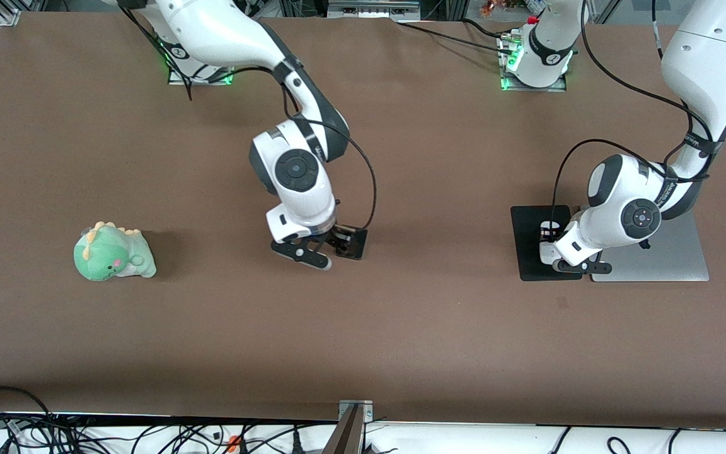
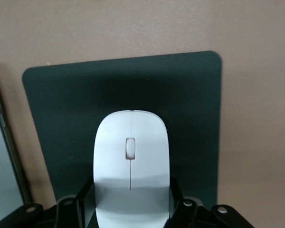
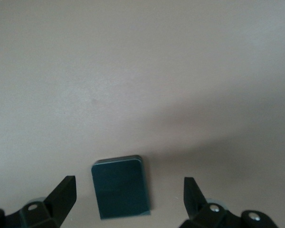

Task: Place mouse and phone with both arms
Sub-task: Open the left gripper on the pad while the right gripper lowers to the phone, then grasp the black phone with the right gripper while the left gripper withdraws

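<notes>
The white mouse (image 2: 131, 161) sits between the fingers of my left gripper (image 2: 131, 206), which is shut on its sides, low over the black pad (image 2: 190, 109). In the front view this gripper (image 1: 574, 266) is over the pad (image 1: 530, 243) and hides most of the mouse. The black phone (image 3: 121, 187) lies flat on the brown table. My right gripper (image 3: 128, 194) is open and empty just above it, one finger on each side and apart from it. In the front view the right gripper (image 1: 314, 255) covers part of the phone (image 1: 353, 243).
A closed silver laptop (image 1: 659, 255) lies beside the pad toward the left arm's end, its edge showing in the left wrist view (image 2: 0, 166). A green dinosaur plush (image 1: 114, 252) sits toward the right arm's end. Cables run along the table's near edge.
</notes>
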Action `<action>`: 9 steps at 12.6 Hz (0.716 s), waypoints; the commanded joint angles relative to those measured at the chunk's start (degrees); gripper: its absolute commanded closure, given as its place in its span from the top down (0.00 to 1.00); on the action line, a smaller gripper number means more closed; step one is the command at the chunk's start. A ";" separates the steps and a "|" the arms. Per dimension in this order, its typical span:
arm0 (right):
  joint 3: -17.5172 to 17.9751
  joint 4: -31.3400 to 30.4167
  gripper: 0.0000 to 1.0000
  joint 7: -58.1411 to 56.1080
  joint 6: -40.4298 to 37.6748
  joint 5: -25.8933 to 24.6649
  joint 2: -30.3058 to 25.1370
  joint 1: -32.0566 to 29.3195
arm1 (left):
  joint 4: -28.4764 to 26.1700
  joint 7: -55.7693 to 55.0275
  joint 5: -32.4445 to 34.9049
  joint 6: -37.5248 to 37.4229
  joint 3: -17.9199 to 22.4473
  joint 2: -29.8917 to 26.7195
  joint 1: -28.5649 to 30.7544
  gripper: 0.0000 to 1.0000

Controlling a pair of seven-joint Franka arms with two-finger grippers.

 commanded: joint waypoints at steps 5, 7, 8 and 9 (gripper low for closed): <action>-0.68 2.31 1.00 4.45 2.64 0.45 5.89 3.87 | 3.25 0.75 0.91 -5.77 -1.91 -2.75 0.54 1.00; -0.68 2.22 1.00 4.45 2.73 0.45 6.60 3.97 | 10.44 0.92 0.91 -16.29 -4.72 -3.47 0.19 1.00; -0.68 2.22 1.00 4.54 2.73 0.45 6.77 3.97 | 14.31 1.01 0.91 -21.13 -6.21 -3.47 0.18 1.00; -0.68 2.22 1.00 4.54 2.73 0.45 6.95 4.31 | 18.44 1.10 0.91 -25.19 -6.92 -3.55 0.18 1.00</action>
